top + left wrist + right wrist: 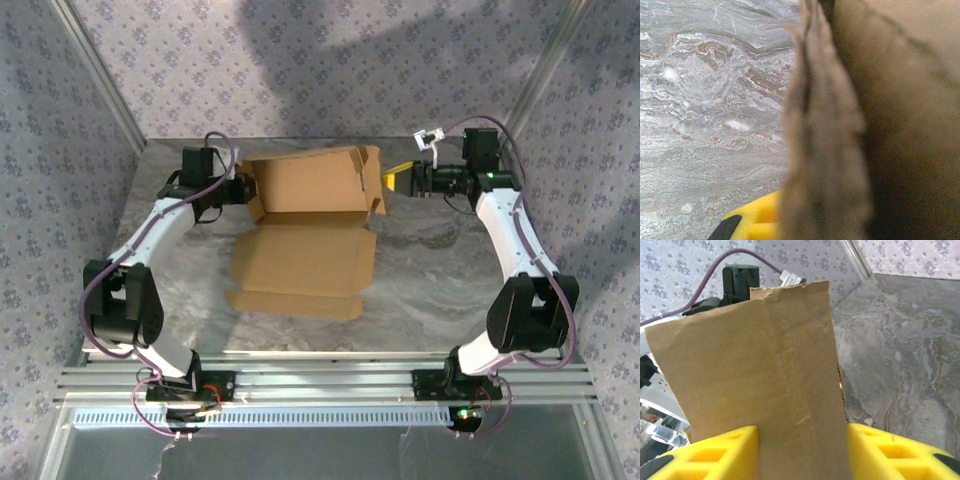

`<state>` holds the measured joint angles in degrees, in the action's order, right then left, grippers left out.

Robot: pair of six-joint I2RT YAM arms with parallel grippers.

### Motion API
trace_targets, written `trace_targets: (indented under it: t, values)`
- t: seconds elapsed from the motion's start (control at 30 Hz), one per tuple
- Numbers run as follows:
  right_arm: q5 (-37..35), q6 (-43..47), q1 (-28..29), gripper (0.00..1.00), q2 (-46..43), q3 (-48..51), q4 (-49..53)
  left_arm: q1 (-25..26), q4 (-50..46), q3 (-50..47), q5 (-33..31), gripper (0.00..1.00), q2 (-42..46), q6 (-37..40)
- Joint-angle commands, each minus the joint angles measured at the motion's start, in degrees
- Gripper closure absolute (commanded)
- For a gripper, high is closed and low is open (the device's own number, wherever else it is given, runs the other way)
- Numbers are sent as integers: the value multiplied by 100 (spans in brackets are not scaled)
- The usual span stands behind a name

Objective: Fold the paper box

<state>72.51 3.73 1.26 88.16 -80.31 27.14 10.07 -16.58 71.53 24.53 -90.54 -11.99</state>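
The paper box (pixel 305 255) is a brown cardboard cut-out in the middle of the table; its front panels lie flat and its back panel (pixel 310 182) stands raised. My left gripper (pixel 243 190) is at the box's left flap. In the left wrist view the blurred cardboard (pixel 855 125) presses against one yellow finger (pixel 755 217) and hides the other; the gripper (pixel 805 210) looks shut on the flap. My right gripper (pixel 392 180) is at the box's right end. It (pixel 802 432) stands open, with a cardboard flap (pixel 750 370) spanning the gap between its yellow fingers (pixel 880 450).
The grey marbled table (pixel 440 290) has free room on the right and in front of the box. Patterned fabric walls and slanted metal posts (pixel 95 65) enclose the back and sides. An aluminium rail (pixel 330 380) runs along the near edge.
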Motion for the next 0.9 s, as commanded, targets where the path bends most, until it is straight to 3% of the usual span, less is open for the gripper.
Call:
trace_targets:
  t: [0.0,0.23,0.87]
  values:
    - [-189,302,130,53,188,-227,412,-9,-21,203,227,100,19,19]
    - [-1120,422,536,43,-8,-265,444,31,-89,249,227,100,62,31]
    - [-3786,392,1436,35,-329,-59,15,311,-205,274,-6,100,183,67]
